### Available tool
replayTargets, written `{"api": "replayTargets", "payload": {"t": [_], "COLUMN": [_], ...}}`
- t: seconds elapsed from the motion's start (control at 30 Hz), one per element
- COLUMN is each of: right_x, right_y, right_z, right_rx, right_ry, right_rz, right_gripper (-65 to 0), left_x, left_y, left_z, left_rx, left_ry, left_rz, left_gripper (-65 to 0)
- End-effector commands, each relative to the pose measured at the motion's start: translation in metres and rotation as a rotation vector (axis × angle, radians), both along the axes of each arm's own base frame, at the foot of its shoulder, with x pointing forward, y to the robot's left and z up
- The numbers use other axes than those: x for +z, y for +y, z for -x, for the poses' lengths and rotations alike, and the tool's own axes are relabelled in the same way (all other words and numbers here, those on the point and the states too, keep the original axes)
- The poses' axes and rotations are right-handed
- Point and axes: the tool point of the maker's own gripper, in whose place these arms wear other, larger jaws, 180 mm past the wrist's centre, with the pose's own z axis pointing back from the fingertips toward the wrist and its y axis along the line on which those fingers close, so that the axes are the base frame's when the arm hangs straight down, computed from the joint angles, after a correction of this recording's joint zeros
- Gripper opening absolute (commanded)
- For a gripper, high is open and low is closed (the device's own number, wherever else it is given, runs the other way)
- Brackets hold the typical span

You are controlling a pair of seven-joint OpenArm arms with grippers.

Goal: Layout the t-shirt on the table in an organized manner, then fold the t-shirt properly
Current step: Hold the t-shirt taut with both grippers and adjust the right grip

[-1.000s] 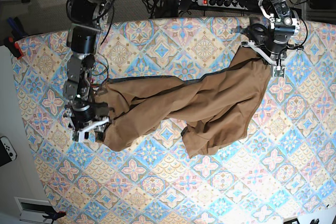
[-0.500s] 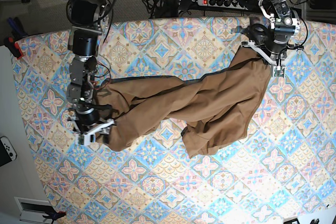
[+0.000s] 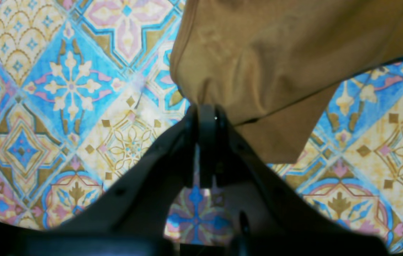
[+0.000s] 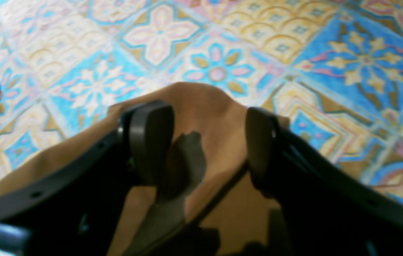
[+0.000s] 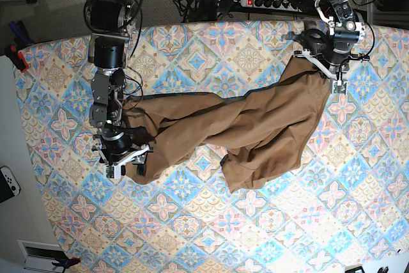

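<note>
At the near side of the table [image 5: 211, 234], I see bare patterned cloth only; the t-shirt [image 5: 243, 123] lies further in, stretched as a twisted diagonal band across the middle, with a loose flap hanging toward me. At its lower end, on the base view's left, my right gripper [image 5: 128, 161] straddles the hem: in the right wrist view the right gripper [image 4: 205, 142] has its jaws spread wide with a hump of tan fabric between them, not yet pinched. At the far end, my left gripper [image 5: 329, 62] holds the opposite corner; in the left wrist view the left gripper [image 3: 205, 113] has its jaws pressed together on a bunched fold of the t-shirt [image 3: 279, 60], lifted slightly off the table [image 3: 63, 89]. I judge the task to be in its early layout stage: the garment is drawn out lengthwise but heavily creased and not flat, sleeves are not distinguishable, and no fold has been made. Flattening and all folding remain. I can read no brand, label or writing anywhere; no tag is visible.
</note>
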Motion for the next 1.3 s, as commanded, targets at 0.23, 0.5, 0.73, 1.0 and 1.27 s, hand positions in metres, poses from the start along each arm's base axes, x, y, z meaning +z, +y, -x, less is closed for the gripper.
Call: {"api": "replayTargets", "payload": {"t": [0.23,0.5,0.73,1.0,1.27], "right_x": [0.026,0.033,0.033,0.029,-0.018], "right_y": [-0.005,-0.028,-0.027,-0.027,-0.019], "right_z": [-0.015,-0.015,-0.015,-0.013,0.003], "right_rx": [-0.010,-0.081,-0.079,-0.078,-0.074], "right_ry": [-0.086,-0.125,-0.128,-0.119,0.007], "right_rz": [-0.004,-0.027,-0.026,-0.026,-0.058], "right_gripper": [-30.4,-30.4,-30.4,-30.4,-30.4], "left_x": [0.007,0.007,0.007,0.007,0.007], "left_y": [0.000,0.000,0.000,0.000,0.000], "left_z": [-0.005,-0.005,-0.005,-0.005,-0.005], "left_rx": [-0.005,-0.005,-0.005,-0.005,-0.006], "left_ry": [-0.034,-0.034,-0.035,-0.035,-0.036], "left_rz": [-0.006,-0.006,-0.003,-0.004,-0.002], "left_gripper": [-65.0,-65.0,-65.0,-65.0,-65.0]}}
